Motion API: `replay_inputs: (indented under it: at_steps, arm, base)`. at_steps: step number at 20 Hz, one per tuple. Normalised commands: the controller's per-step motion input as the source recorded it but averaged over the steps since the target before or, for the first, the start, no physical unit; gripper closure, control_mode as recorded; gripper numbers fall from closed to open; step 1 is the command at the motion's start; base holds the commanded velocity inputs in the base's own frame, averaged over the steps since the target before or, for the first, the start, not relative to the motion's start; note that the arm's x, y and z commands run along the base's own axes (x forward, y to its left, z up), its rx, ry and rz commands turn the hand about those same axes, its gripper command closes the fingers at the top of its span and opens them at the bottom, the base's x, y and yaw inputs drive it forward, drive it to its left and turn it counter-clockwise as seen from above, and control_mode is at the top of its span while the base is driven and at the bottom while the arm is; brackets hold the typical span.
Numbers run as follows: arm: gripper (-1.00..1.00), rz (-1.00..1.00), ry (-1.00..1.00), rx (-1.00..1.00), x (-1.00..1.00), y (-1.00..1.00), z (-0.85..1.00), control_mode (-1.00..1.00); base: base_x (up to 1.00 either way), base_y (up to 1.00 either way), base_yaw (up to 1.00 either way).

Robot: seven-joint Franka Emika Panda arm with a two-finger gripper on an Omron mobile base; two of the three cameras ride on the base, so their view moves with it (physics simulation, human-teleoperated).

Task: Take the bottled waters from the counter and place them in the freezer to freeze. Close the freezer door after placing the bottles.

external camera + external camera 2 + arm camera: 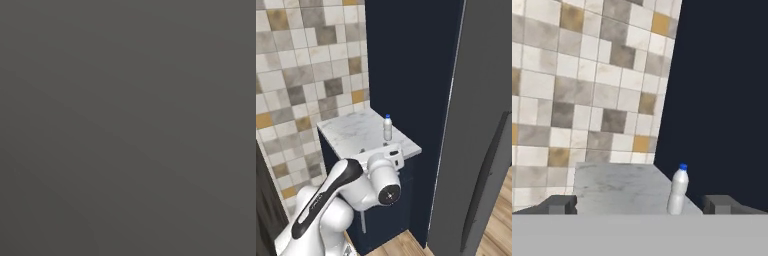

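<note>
**Q:** Where is the water bottle?

**A:** A plain whitish bottle stands upright near the right edge of the marble desk, beside the navy wall.

**Q:** And you?

**A:** My end effector is spread wide, holding nothing, facing it. Next I'd reach forward and close around it.

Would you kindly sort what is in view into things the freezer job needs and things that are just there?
Job:
bottle
counter
freezer door
gripper

Just there:
tiled wall
navy panel
wood floor
</note>
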Motion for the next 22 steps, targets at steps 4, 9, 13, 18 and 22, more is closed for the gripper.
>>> replay_inputs:
  at_steps: [4, 9, 13, 18, 22]
  arm:
    - [-1.0, 0.0, 0.17, 0.07, 0.37, 0.0, 0.0, -1.0]
    - [-1.0, 0.0, 0.11, 0.13, 0.4, 0.0, -0.11, -1.0]
    - [-1.0, 0.03, -0.01, 0.08, 0.57, 0.0, -0.31, -1.0]
    - [-1.0, 0.06, -0.08, 0.03, 0.63, 0.0, -0.41, -1.0]
    - [-1.0, 0.02, -0.07, 0.0, 0.58, 0.0, -0.26, -1.0]
  base:
    - [0.0, 0.0, 0.0]
    - [0.0, 0.0, 0.0]
    - [0.0, 0.0, 0.0]
    - [0.0, 0.0, 0.0]
    - [0.0, 0.0, 0.0]
